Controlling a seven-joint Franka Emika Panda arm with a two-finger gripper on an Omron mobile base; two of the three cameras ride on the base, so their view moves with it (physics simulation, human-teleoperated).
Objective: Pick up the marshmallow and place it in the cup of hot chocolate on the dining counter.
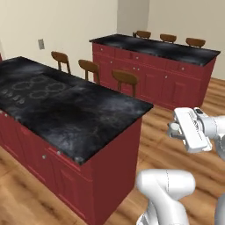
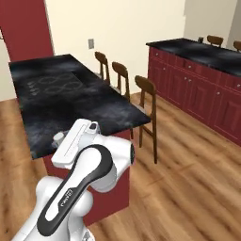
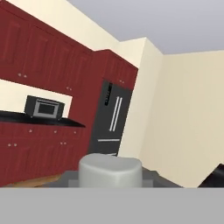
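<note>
Dining surface (image 1: pixel 154 50) — black marbled slab over dark red panels, three stools behind it — stands well ahead of the end effector (image 1: pixel 175 128); its fingers are closed on the marshmallow. Marshmallow is the pale lump between the fingers; cup is likely the small dark shape at the dining surface's far edge.

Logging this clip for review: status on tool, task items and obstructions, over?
Tool raised off the cooktop island's corner, jaws holding the marshmallow. Likely dining counter far across open floor. Island close alongside the arm.
</note>
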